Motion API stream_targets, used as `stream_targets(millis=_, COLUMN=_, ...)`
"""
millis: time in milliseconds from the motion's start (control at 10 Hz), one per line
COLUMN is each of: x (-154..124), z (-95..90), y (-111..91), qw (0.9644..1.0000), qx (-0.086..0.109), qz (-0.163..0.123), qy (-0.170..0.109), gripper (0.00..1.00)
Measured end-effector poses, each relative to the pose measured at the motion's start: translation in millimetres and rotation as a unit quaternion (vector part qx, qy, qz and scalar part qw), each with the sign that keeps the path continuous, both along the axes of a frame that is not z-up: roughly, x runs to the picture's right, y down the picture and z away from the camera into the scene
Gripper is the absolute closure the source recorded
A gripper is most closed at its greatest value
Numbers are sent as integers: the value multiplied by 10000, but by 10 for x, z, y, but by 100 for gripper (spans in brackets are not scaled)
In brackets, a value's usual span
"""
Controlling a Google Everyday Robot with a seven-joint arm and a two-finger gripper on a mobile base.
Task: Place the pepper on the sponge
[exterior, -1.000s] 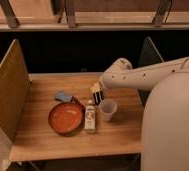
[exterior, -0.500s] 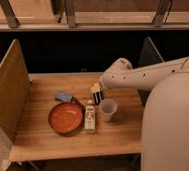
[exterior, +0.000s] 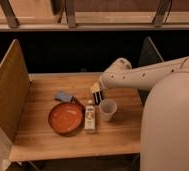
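The sponge [exterior: 64, 96] is a small blue-grey pad lying flat on the wooden table [exterior: 43, 137], just behind the orange plate [exterior: 65, 118]. A small dark red piece, the pepper [exterior: 77, 102], lies at the plate's back right rim, right of the sponge and apart from it. My gripper [exterior: 97, 95] hangs over the table a little right of the pepper, at the end of the white arm [exterior: 143, 76] that reaches in from the right. It is above and behind a small bottle.
A small bottle [exterior: 90, 118] stands right of the plate, and a white cup [exterior: 108, 109] stands right of the bottle. Upright panels [exterior: 8, 90] wall the table's left and right sides. My white body [exterior: 170, 127] fills the right foreground.
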State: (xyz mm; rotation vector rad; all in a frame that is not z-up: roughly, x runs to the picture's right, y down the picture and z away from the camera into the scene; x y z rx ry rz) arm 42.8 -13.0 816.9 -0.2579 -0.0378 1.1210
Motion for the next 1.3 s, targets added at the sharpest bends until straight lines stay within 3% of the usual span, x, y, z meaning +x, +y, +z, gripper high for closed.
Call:
stream_targets(millis=200, x=-554, z=156, y=128, qw=9982, qx=-215, qz=-488, qy=-272, gripper=20)
stream_targets(millis=500, x=-937, z=375, y=271, qw=9932, qx=-506, qz=-974, qy=-375, gripper=20)
stream_targets(millis=700, x=-991, z=522, y=307, qw=9913, qx=-664, qz=-1097, qy=-295, gripper=20)
stream_targets(millis=1200, x=-971, z=544, y=319, qw=9912, qx=-696, qz=-1091, qy=-274, gripper=20)
stream_targets(millis=1300, x=-958, z=647, y=406, qw=9902, qx=-831, qz=-1090, qy=-256, gripper=20)
